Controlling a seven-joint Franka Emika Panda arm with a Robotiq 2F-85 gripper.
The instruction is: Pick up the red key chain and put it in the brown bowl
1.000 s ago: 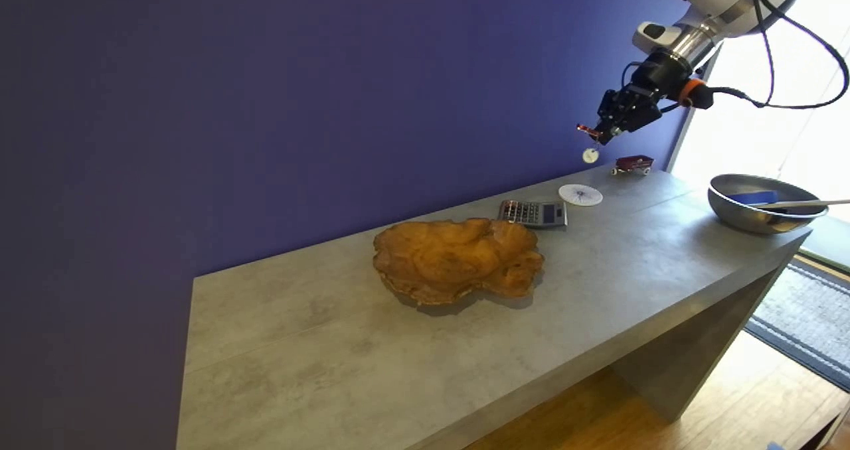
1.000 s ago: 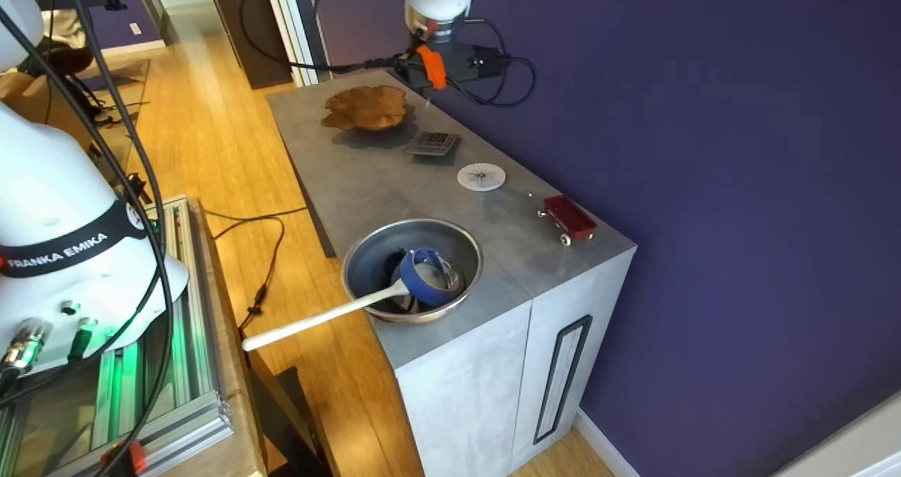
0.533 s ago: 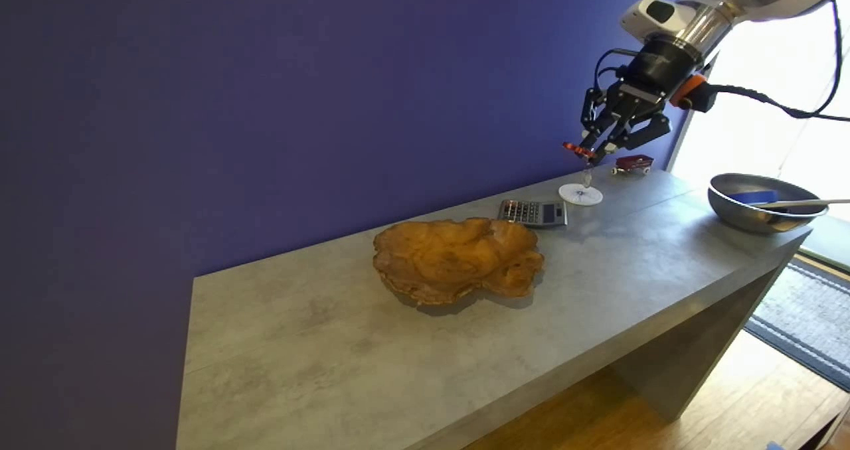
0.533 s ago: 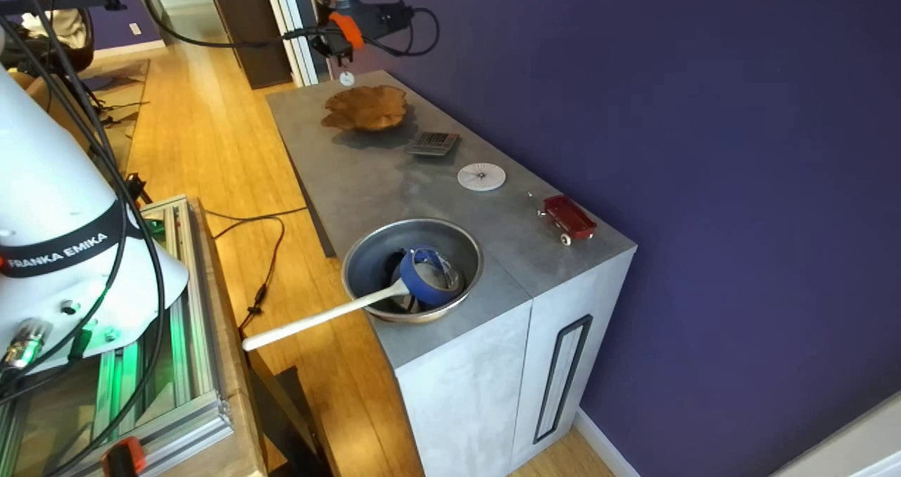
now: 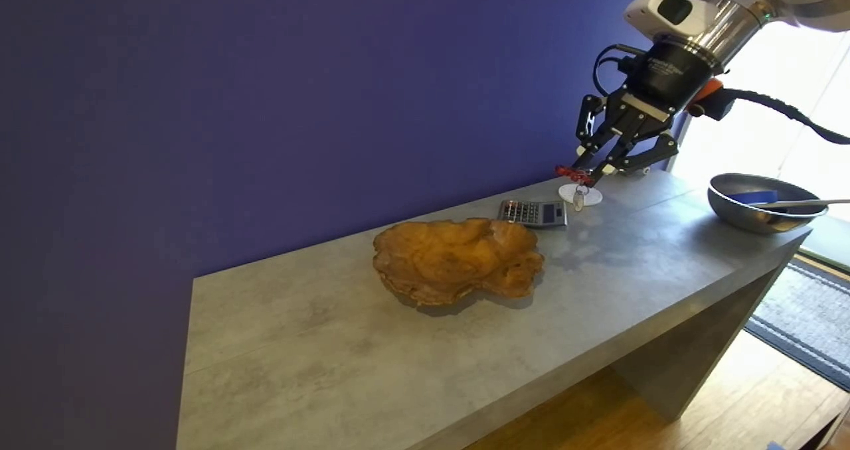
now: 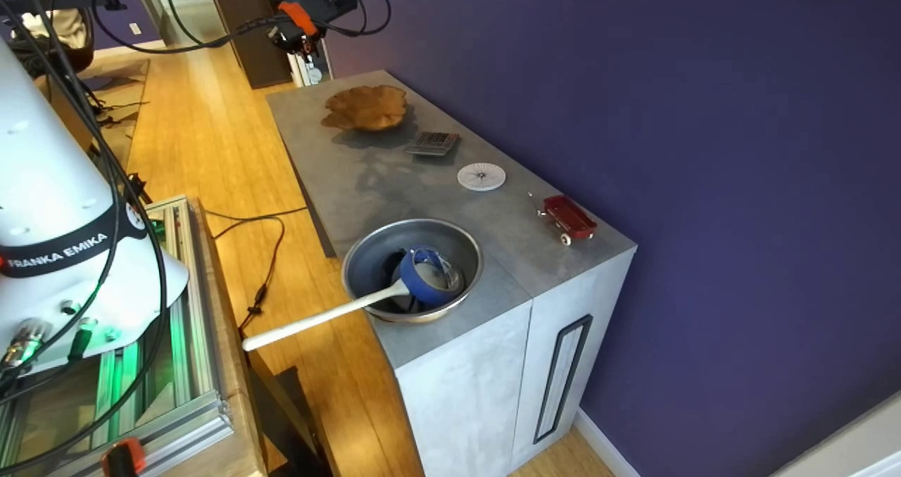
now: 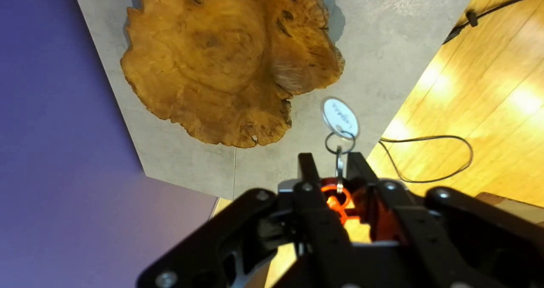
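Note:
My gripper [image 5: 585, 170] is shut on the red key chain [image 5: 572, 174] and holds it in the air. In the wrist view the key chain [image 7: 340, 209] shows orange-red between the fingers, with a metal ring and a white oval tag [image 7: 340, 117] hanging past the fingertips. In an exterior view the gripper [image 6: 305, 46] is small and the tag [image 6: 314, 75] hangs below it. The brown bowl [image 5: 458, 257] is wide, wavy-rimmed and amber. It also lies on the counter in an exterior view [image 6: 366, 107] and ahead of the fingertips in the wrist view [image 7: 212, 46].
A calculator [image 5: 533, 214] lies close beside the brown bowl. A white disc [image 6: 481, 176] and a red toy wagon [image 6: 569, 217] are further along the wall. A grey metal bowl [image 5: 757, 222] with blue tape and a white-handled tool stands at the counter's end. A purple wall [image 5: 332, 105] bounds the back.
The arm has moved away from the wall, and the gripper has come a little higher and turned in an exterior view. The key chain and its tag have moved along in the gripper. The brown bowl has not moved.

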